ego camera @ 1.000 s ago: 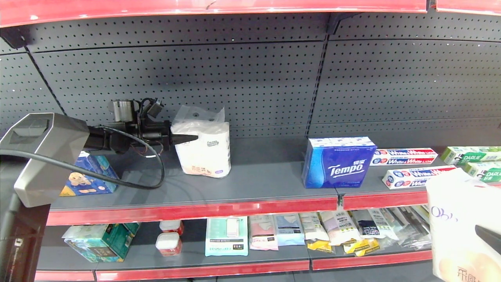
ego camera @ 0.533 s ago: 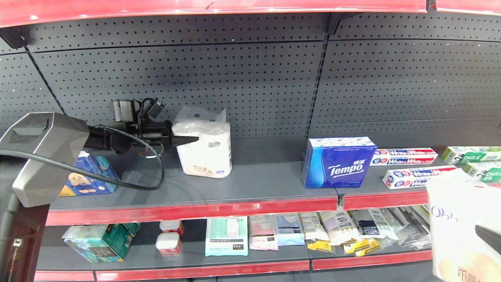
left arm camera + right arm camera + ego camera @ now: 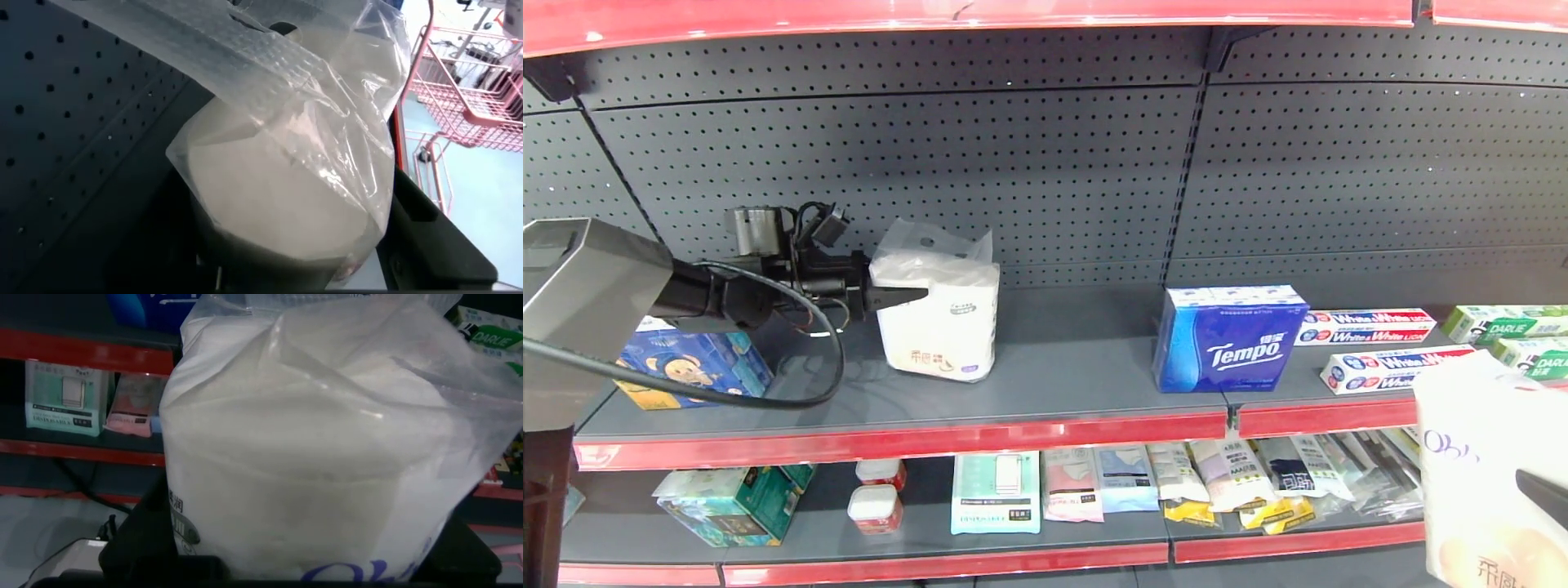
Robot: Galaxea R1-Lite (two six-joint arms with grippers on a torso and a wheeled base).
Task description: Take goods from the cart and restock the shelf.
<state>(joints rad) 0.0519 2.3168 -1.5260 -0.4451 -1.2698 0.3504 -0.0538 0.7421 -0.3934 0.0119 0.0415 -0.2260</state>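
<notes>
On the middle shelf (image 3: 1045, 371) stands a white toilet-roll pack (image 3: 939, 318) in clear plastic, slightly tilted. My left gripper (image 3: 913, 291) is shut on it from the left, one dark finger lying across its front. In the left wrist view the same pack (image 3: 286, 188) sits between the jaws, its loose bag top flaring out. A second white roll pack (image 3: 1478, 457) is at the lower right, in front of the shelf edge, with my right gripper (image 3: 1534, 490) shut on it. In the right wrist view that pack (image 3: 327, 457) hides most of what lies behind it.
A blue cartoon box (image 3: 698, 367) stands at the shelf's left end. A blue tissue box (image 3: 1225, 339), toothpaste boxes (image 3: 1372, 327) and green boxes (image 3: 1511, 322) sit to the right. Bare shelf lies between the roll pack and the blue tissue box. Small packets (image 3: 1127, 482) line the lower shelf. A pink cart (image 3: 470, 90) stands behind.
My left arm has drawn back to the left, carrying the roll pack a little left and toward the shelf's front, now slightly tilted. The right gripper and its pack have stayed put.
</notes>
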